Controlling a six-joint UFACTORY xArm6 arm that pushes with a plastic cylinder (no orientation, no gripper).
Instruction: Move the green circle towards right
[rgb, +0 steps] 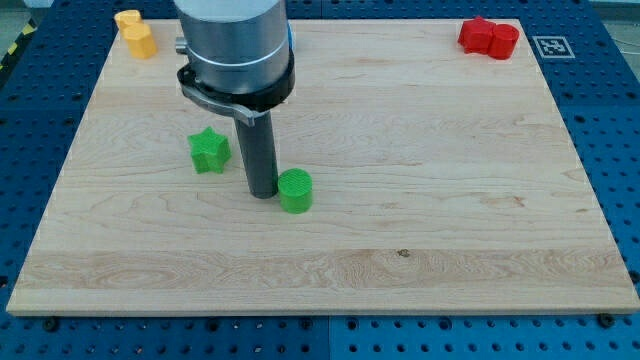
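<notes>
The green circle (295, 190) is a short green cylinder standing a little left of the board's middle. My tip (262, 193) is at the lower end of the dark rod, right against the circle's left side, touching it or nearly so. A green star block (208, 150) lies to the upper left of my tip, apart from it.
The wooden board (450, 220) fills most of the view, on a blue perforated table. A yellow block (136, 32) stands at the top left corner. A red block (489, 38) lies at the top right corner. The arm's grey body (234, 45) hangs over the board's upper left.
</notes>
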